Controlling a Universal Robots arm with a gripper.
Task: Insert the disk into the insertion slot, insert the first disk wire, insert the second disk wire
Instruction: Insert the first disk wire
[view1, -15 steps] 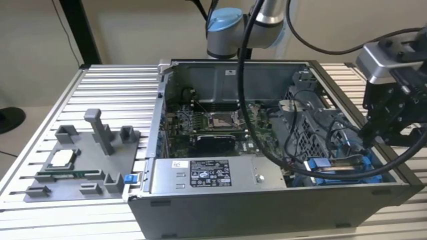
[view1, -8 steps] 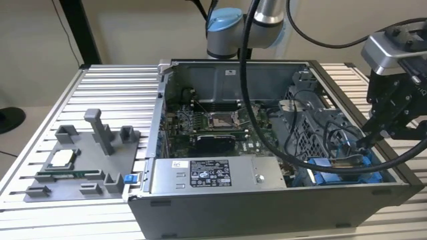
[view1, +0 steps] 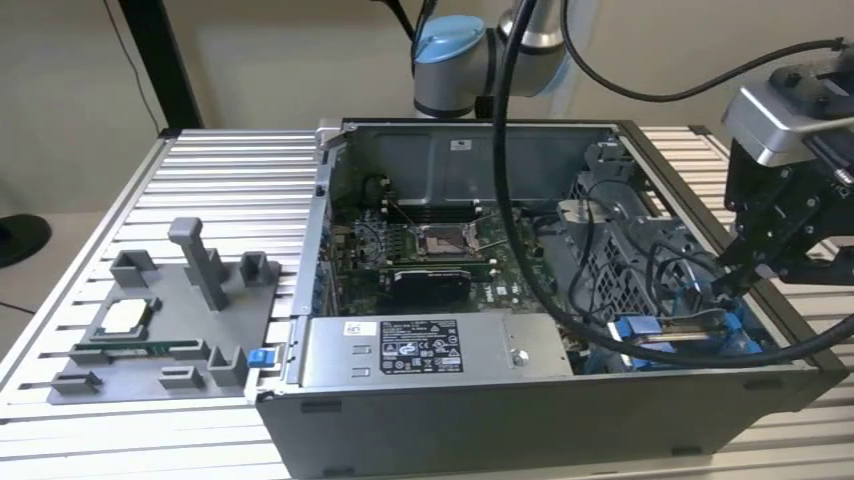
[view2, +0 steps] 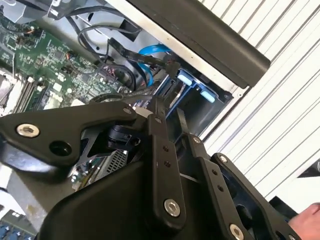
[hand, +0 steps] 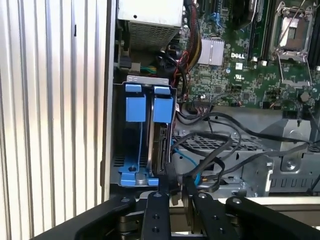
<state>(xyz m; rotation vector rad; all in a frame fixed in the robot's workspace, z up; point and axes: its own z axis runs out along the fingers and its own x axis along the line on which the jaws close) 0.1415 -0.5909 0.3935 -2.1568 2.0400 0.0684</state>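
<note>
Motherboard (view1: 427, 250) lies in the case toward the exterior view's left. Toward its right the disk (hand: 161, 145) stands on edge in the insertion slot (hand: 135, 107), and the gripper (hand: 176, 195), fingers open, hovers by a black connector (hand: 169, 177) at the disk's end.

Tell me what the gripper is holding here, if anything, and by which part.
Nothing. The gripper sits at the end of the disk standing in the insertion slot, black wires close by; its fingers are open.

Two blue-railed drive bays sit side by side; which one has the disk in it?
The motherboard-side blue-railed bay: the flat grey disk stands edge-on inside it. The bay against the case's outer wall holds only bare blue rails.
</note>
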